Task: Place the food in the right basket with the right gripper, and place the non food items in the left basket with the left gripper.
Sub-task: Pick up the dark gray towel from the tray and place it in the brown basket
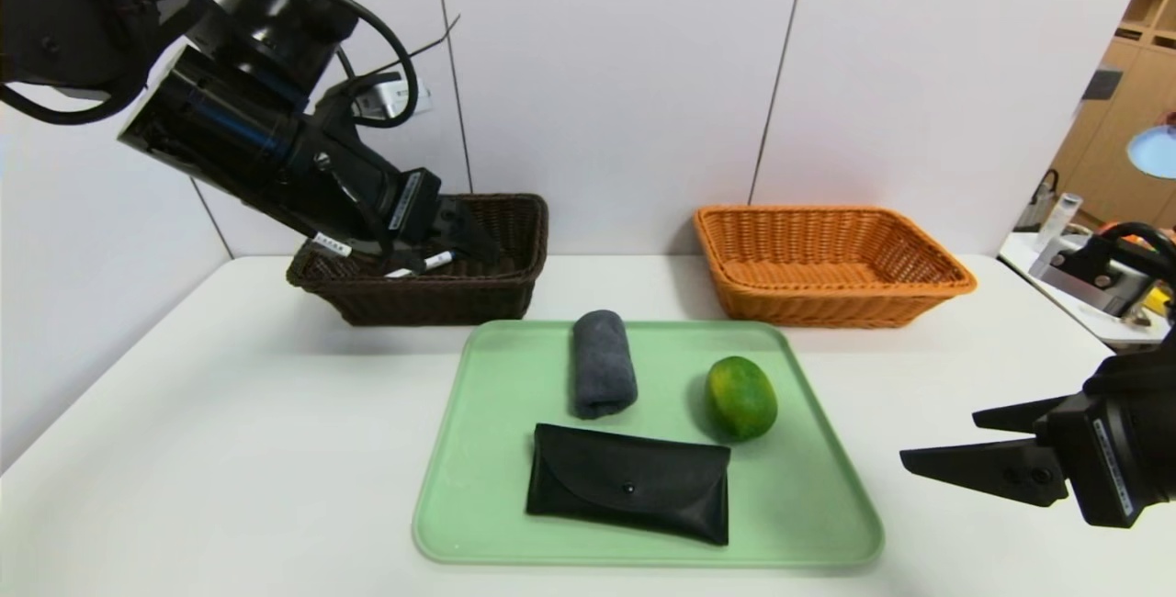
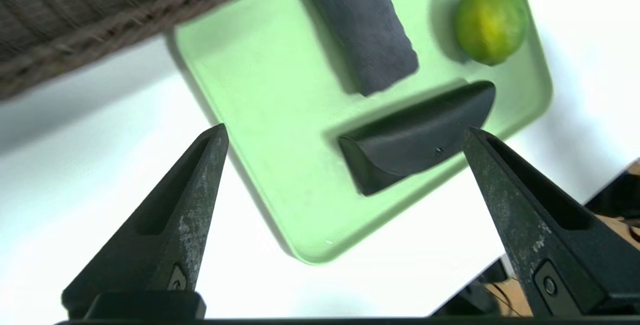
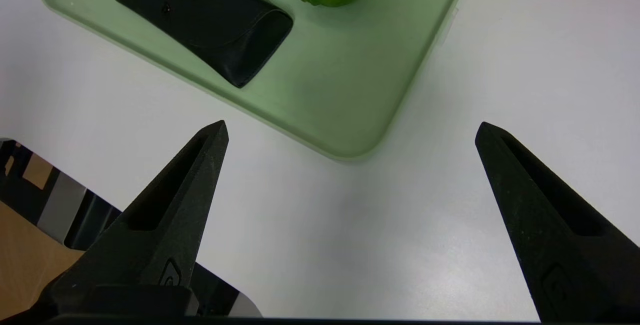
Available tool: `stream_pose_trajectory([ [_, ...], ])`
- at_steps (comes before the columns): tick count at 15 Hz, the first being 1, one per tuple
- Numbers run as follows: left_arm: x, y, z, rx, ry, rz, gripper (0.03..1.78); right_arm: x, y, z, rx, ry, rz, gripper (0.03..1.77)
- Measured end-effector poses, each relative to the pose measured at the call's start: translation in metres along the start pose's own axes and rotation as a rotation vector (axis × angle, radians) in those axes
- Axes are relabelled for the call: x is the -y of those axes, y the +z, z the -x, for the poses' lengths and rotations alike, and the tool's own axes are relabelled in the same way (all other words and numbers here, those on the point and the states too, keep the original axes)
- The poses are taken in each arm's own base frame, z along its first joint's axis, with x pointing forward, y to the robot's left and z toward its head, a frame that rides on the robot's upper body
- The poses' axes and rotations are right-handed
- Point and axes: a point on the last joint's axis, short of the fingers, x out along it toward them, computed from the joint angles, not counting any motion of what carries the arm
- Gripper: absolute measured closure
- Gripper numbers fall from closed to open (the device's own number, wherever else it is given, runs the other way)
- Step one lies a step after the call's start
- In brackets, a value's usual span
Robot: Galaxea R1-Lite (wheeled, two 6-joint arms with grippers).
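A green tray (image 1: 478, 487) holds a rolled grey towel (image 1: 604, 363), a green citrus fruit (image 1: 740, 398) and a flat black pouch (image 1: 629, 482). My left gripper (image 1: 478, 243) hangs open over the dark brown basket (image 1: 441, 298) at the back left, nothing between its fingers. A small white stick-shaped thing (image 1: 430, 263) shows just below it in the basket. The left wrist view looks past my left gripper (image 2: 345, 128) at the towel (image 2: 362, 25), fruit (image 2: 491, 20) and pouch (image 2: 415, 137). My right gripper (image 1: 946, 441) stands open low at the tray's right; the orange basket (image 1: 831, 257) holds nothing visible.
The white table (image 1: 230, 441) meets a white panel wall behind both baskets. Past the table's right edge stands a side counter with bottles and gear (image 1: 1084, 266). In the right wrist view my right gripper (image 3: 351, 124) is over bare table near the tray corner (image 3: 350, 90).
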Motion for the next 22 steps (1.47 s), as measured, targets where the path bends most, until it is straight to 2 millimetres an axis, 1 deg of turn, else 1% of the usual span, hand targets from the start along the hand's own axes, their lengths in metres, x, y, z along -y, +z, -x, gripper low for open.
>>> stream_pose_trajectory([
  [4, 0.019, -0.012, -0.021, -0.079, -0.023, -0.029, 0.14, -0.001, -0.001, 0.003, 0.009, 0.0, 0.001, 0.09],
  [7, 0.038, -0.018, -0.039, -0.117, 0.027, -0.024, 0.14, -0.001, -0.002, 0.003, 0.01, 0.0, -0.013, 0.09],
  [9, 0.053, -0.019, -0.052, -0.1, 0.048, 0.021, 0.13, 0.0, -0.003, 0.002, 0.006, -0.001, -0.015, 0.09],
  [12, 0.067, -0.016, -0.075, -0.049, 0.082, 0.085, 0.12, 0.0, -0.003, 0.002, 0.003, 0.0, -0.016, 0.09],
  [14, 0.071, -0.018, -0.089, -0.065, 0.092, 0.11, 0.12, 0.0, -0.003, 0.001, 0.002, 0.0, -0.016, 0.09],
  [16, 0.07, -0.018, -0.102, -0.062, 0.113, 0.123, 0.12, 0.0, -0.003, 0.001, 0.002, 0.0, -0.016, 0.09],
  [22, 0.073, -0.02, -0.145, -0.051, 0.13, 0.104, 0.12, 0.0, -0.003, 0.001, 0.0, -0.001, -0.016, 0.09],
])
